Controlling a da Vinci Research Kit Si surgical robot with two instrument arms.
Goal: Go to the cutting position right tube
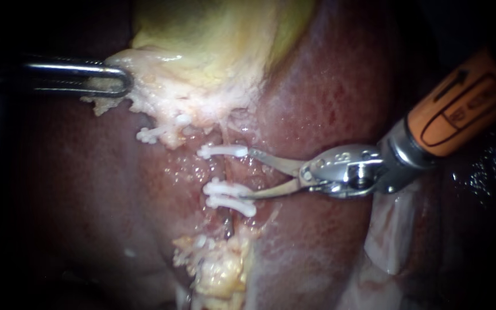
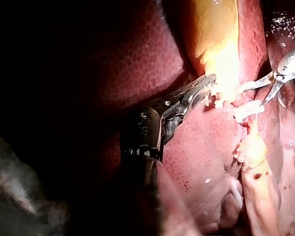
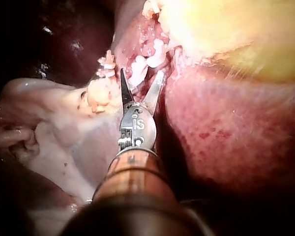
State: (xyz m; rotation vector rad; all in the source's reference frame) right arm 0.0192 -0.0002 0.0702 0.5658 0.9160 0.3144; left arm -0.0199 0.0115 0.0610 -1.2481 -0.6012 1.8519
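- Nearest is my right instrument (image 1: 248, 174), which comes in from the right on its orange shaft. Its hand is released: the two thin blades stand apart with nothing caught between them.
- Just ahead of the blade tips lies the right tube (image 1: 224, 172), a short reddish stretch between the upper clip (image 1: 222, 151) and the lower clips (image 1: 228, 198). The tips look to be at the clip ends, and the tube is not yet inside the opening.
- The first risk is a crooked advance. A blade could then ride on a clip and not on the tube, and closing there would loosen or break the clip (in the right wrist view a white clip shows in the gap between the blades).
- The other danger is going too deep, because the lower blade could prick the liver (image 1: 328, 86) under the tube.
- Farther back, the hand of my left instrument (image 1: 125, 82) is clenched on the pale edge of the gallbladder (image 1: 213, 34) and holds it to the side. If this grip slips or pulls harder, the tube would shift against the open blades.
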